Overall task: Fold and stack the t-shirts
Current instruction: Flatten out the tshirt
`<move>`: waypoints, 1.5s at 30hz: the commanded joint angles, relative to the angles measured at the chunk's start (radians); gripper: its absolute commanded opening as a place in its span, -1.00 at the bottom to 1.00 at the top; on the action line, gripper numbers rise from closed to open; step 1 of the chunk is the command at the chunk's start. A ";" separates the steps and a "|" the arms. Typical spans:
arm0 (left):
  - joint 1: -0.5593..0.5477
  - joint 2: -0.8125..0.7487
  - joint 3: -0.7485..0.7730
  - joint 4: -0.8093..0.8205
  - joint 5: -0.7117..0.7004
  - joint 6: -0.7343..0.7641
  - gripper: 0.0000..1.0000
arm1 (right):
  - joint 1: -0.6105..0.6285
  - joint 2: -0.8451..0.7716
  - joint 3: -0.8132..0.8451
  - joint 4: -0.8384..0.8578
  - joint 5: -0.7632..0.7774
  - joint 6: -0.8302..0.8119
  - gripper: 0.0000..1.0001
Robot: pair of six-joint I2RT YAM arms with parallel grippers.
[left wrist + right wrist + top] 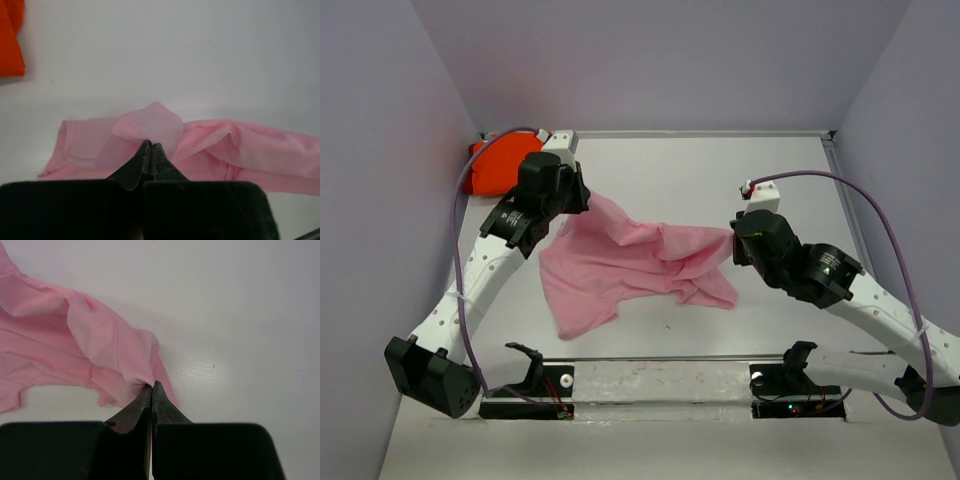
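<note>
Nearest the arm bases, the pink t-shirt [620, 265] sags crumpled onto the counter [720, 180], its long axis running left to right between the arms. The left claw [582, 198] and right claw [733, 240] each pinch shut on an opposite end. In the far left corner lies the orange t-shirt [498, 165], closer to the left arm.

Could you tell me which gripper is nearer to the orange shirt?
Left. The left gripper pinches the pink shirt close to the orange shirt; the right gripper pinches the pink shirt's opposite end, farther away.
</note>
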 commanded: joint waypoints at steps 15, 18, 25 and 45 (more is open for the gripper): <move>0.000 -0.356 -0.711 0.317 0.499 -0.531 -0.86 | -0.006 0.070 0.023 0.069 0.027 -0.046 -1.00; 0.000 -0.391 -0.662 0.268 0.457 -0.504 -0.02 | -0.015 0.084 0.021 0.081 0.021 -0.051 -1.00; 0.000 -0.318 -0.490 0.171 0.351 -0.387 0.41 | -0.015 0.093 0.015 0.095 0.013 -0.058 -1.00; -0.138 -0.399 -0.544 -0.022 -0.001 -0.418 0.28 | -0.024 0.095 -0.012 0.155 -0.071 -0.054 -1.00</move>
